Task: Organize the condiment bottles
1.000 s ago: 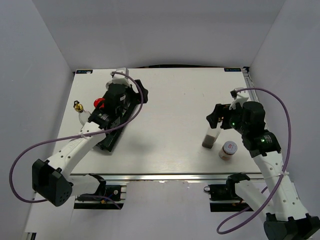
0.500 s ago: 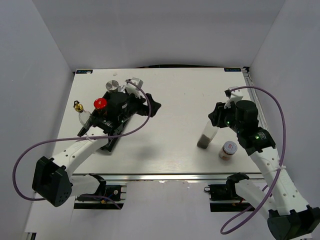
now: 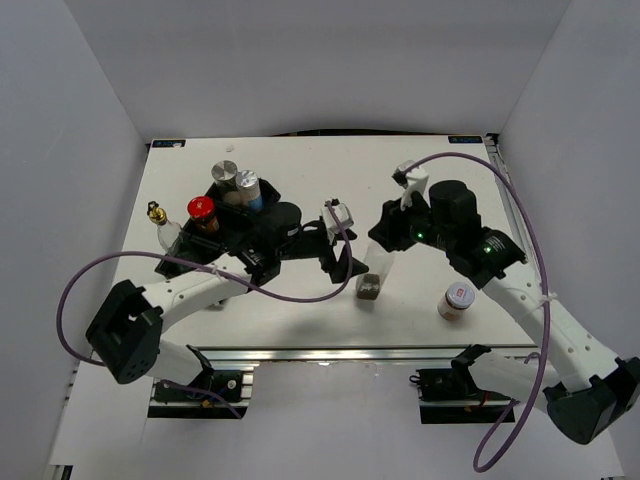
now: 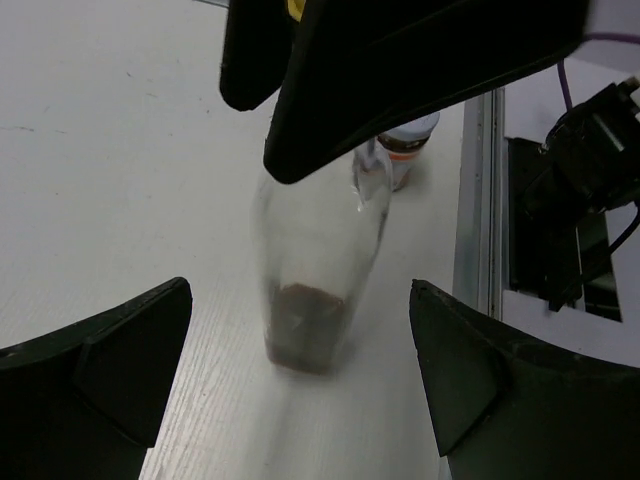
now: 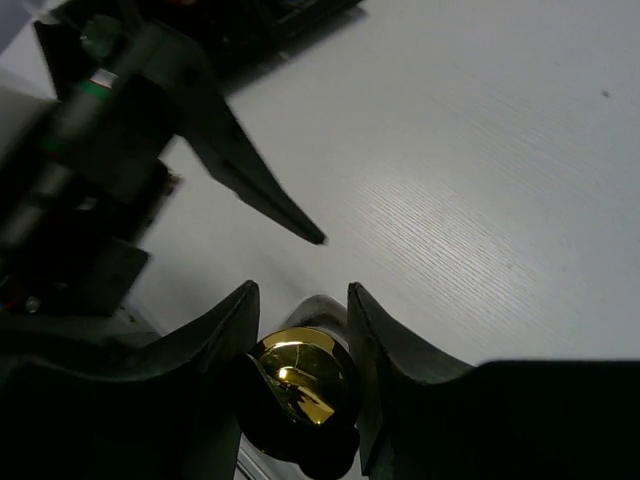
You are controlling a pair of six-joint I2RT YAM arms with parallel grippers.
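My right gripper point(image 3: 382, 252) is shut on the gold spout point(image 5: 300, 383) of a tall clear bottle point(image 3: 369, 284) with brown contents, which tilts over the table's middle. Just left of it my left gripper point(image 3: 343, 246) stands open, and the bottle point(image 4: 312, 270) shows blurred between and beyond its fingers point(image 4: 110, 360). Two silver-lidded jars point(image 3: 224, 172) point(image 3: 247, 184) and a red-lidded jar point(image 3: 201, 210) stand in the black tray point(image 3: 271, 192). A second gold-spouted bottle point(image 3: 160, 222) stands left of the tray. A short jar point(image 3: 457, 298) sits near the front right.
The left arm lies across the tray's near part and hides it. The table's metal front rail point(image 3: 340, 352) runs just below the bottle and the short jar point(image 4: 405, 152). A purple cable point(image 3: 300, 298) loops from each arm.
The right gripper has shut on the bottle's spout and carried it left toward the middle. The left arm has swung right off the tray toward it, uncovering the jars.
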